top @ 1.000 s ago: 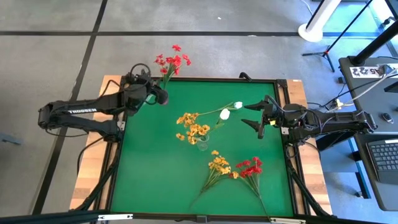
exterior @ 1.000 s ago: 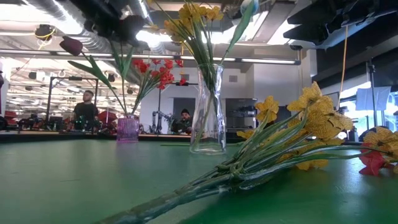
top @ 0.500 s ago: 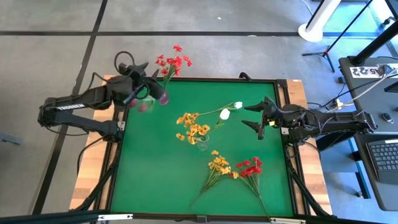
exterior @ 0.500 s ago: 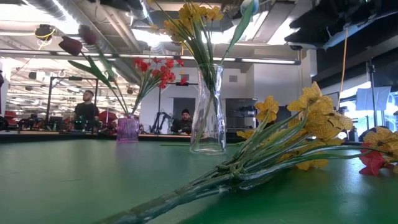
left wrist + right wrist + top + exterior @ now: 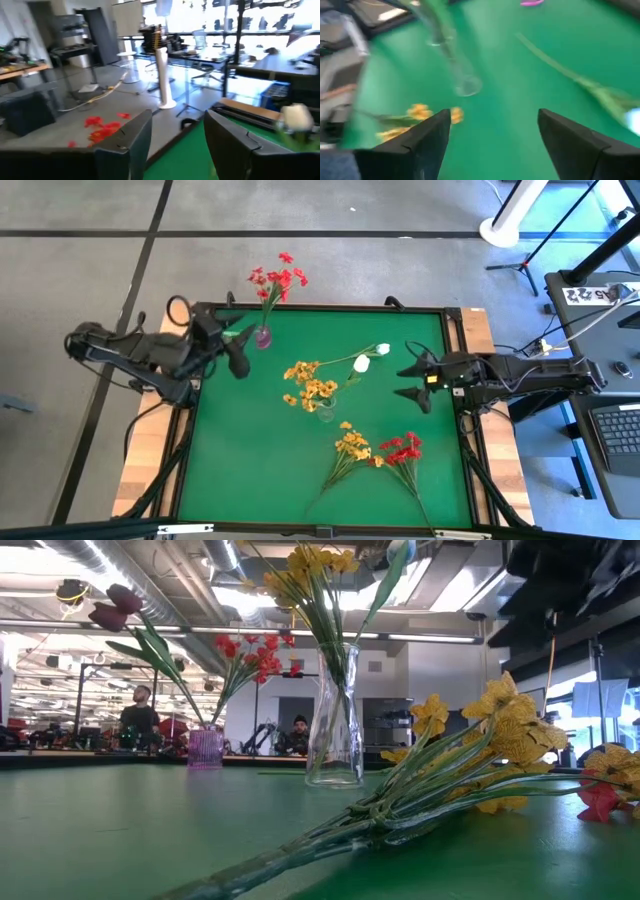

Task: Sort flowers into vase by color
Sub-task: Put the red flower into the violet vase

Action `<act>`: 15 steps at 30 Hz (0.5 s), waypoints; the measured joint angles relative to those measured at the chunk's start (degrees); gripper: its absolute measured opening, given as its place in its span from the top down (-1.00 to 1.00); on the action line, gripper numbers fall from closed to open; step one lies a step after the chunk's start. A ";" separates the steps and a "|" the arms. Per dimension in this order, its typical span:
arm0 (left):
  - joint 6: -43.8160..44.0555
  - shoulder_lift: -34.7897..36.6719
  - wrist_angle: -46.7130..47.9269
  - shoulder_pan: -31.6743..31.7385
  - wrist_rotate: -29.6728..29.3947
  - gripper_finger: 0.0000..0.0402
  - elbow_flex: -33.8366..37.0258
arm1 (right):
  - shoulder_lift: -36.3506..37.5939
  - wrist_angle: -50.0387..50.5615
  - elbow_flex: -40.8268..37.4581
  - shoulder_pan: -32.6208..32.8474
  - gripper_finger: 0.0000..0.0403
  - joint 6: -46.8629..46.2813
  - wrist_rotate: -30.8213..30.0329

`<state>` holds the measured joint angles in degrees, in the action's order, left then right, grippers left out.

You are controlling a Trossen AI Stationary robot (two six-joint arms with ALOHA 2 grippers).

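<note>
Since a second ago the left gripper [image 5: 238, 360] has pulled back from the purple vase [image 5: 262, 337] toward the table's [image 5: 240, 470] left edge, fingers spread, empty. Right gripper [image 5: 412, 380], also spread, has dipped near the right edge. Red flowers [image 5: 277, 277] stand in that far-left-corner vase; yellow flowers [image 5: 312, 380] in the clear vase [image 5: 334, 720] mid-table. Loose yellow bunch [image 5: 352, 444] and red bunch [image 5: 402, 448] lie toward the near edge: light, springy, likely best pinched mid-stem.

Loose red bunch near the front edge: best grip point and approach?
Grip the red bunch on its bare green stem, just below the blooms, coming straight down. It lies flat on the mat with stem trailing toward the front edge; the yellow bunch lies close on one side, so align fingers across the stem. The right gripper, open, is nearer.
</note>
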<state>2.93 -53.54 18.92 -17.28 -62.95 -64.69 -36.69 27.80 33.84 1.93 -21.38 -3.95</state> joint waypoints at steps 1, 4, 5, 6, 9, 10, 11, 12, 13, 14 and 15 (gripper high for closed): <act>0.78 -0.02 0.02 -1.95 -0.61 0.16 0.00 | 0.04 1.09 0.69 0.15 -0.48 -1.90 2.14; 3.31 -0.35 0.00 -6.61 -1.03 0.24 0.00 | -0.06 5.92 2.13 2.95 -0.48 -7.49 4.08; 4.30 -0.63 0.06 -7.85 -1.04 0.27 0.00 | -0.43 7.46 2.67 4.27 -0.48 -9.73 4.23; 5.12 -1.08 0.30 -8.95 -1.04 0.29 0.00 | -1.09 8.95 3.27 5.62 -0.48 -11.80 4.51; 7.65 -2.70 2.04 -11.33 -1.03 0.36 0.04 | -4.10 14.95 5.03 10.46 -0.48 -18.95 3.78; 8.59 -3.30 2.51 -11.88 -1.03 0.38 0.04 | -5.48 16.44 5.35 12.36 -0.48 -21.22 3.40; 9.48 -3.92 3.13 -12.32 -1.04 0.39 0.04 | -6.96 17.26 5.61 14.32 -0.48 -23.72 3.11; 10.45 -4.61 3.62 -12.66 -1.04 0.41 0.04 | -8.64 17.67 5.75 16.30 -0.48 -26.09 3.09; 11.24 -5.36 3.98 -12.96 -1.02 0.43 0.04 | -10.24 18.02 5.81 18.24 -0.48 -28.14 3.12; 11.91 -6.14 4.70 -13.13 -1.03 0.44 0.04 | -11.96 18.08 5.84 20.12 -0.48 -30.17 3.25; 12.40 -6.79 5.23 -13.24 -1.02 0.46 0.07 | -13.78 18.08 5.92 22.02 -0.48 -32.21 3.55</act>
<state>15.32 -60.33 24.15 -30.52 -63.97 -64.62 -50.47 45.88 39.75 23.95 -53.59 -0.40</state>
